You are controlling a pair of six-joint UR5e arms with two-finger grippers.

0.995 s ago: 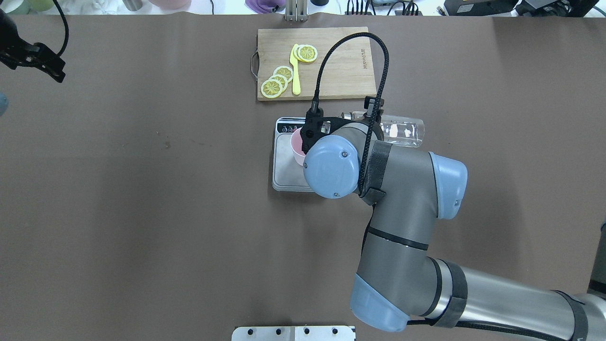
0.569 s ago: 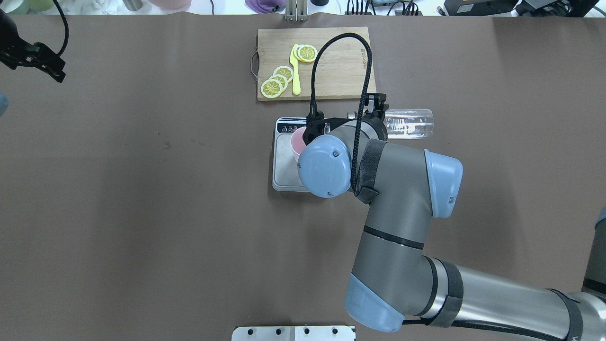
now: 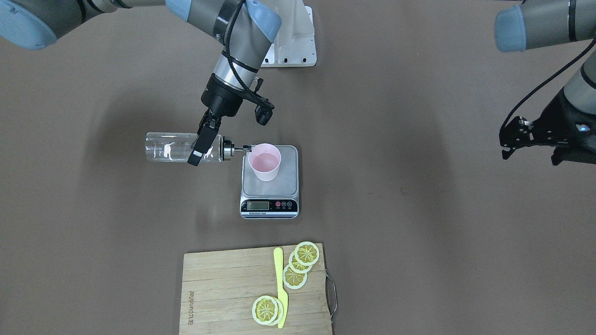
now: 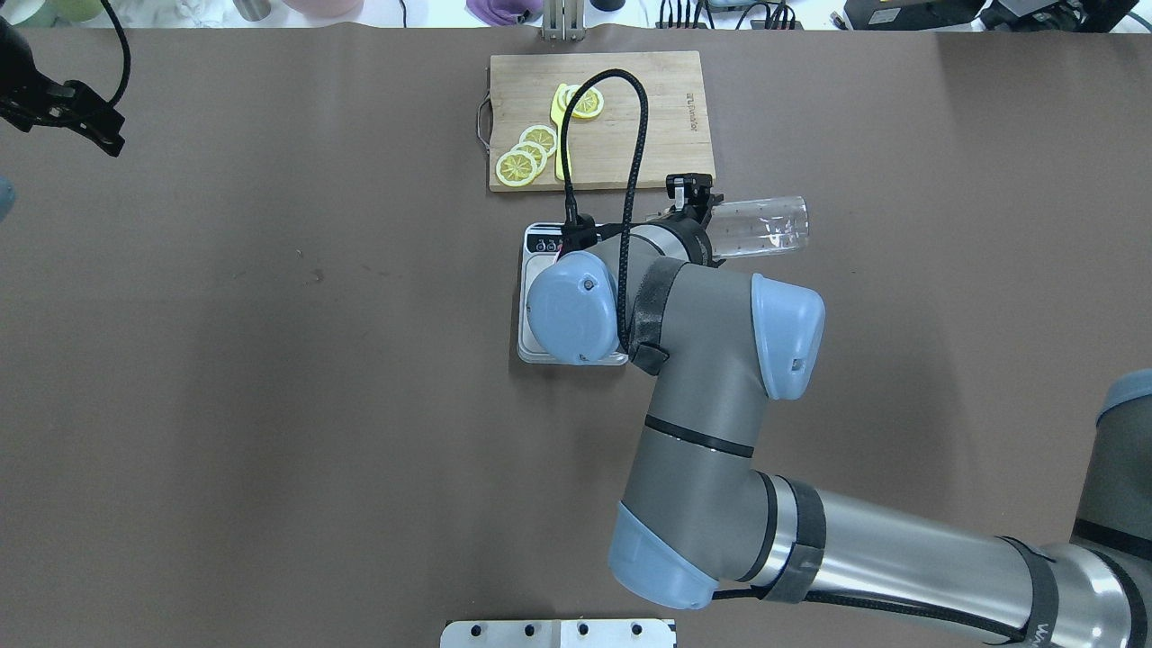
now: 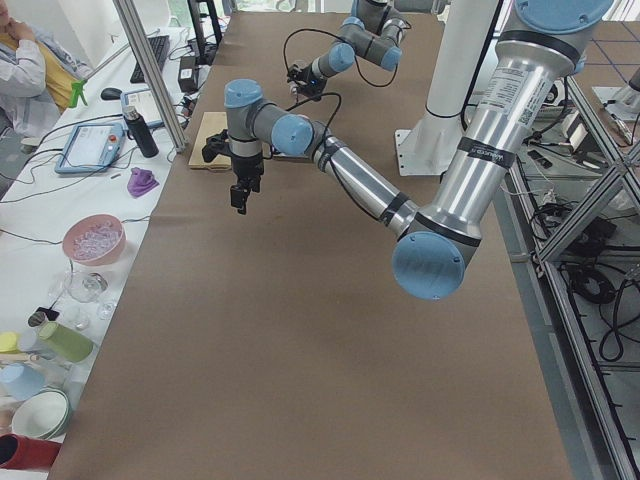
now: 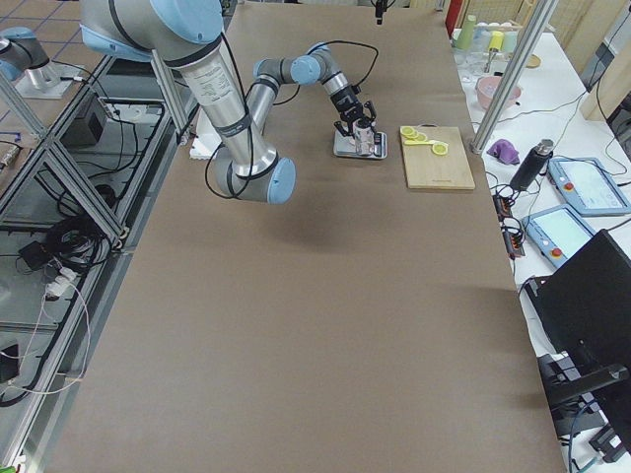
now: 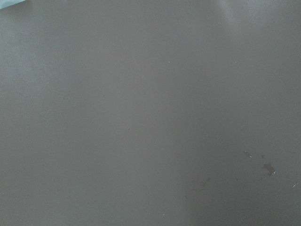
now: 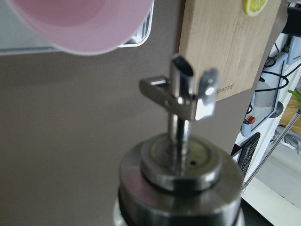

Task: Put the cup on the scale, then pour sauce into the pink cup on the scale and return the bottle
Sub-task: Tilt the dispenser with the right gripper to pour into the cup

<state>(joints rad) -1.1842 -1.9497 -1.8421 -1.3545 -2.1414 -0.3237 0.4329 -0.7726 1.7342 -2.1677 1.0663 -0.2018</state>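
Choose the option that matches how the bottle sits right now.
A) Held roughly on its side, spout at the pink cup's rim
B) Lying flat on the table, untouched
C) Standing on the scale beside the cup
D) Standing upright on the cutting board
A: the front-facing view shows the bottle roughly horizontal in the right hand, its spout reaching the rim of the cup, which stands on the scale.

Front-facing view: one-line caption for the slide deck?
Jaws of the right arm clamp the bottle near horizontal, spout at the rim of the pink cup standing on the scale.
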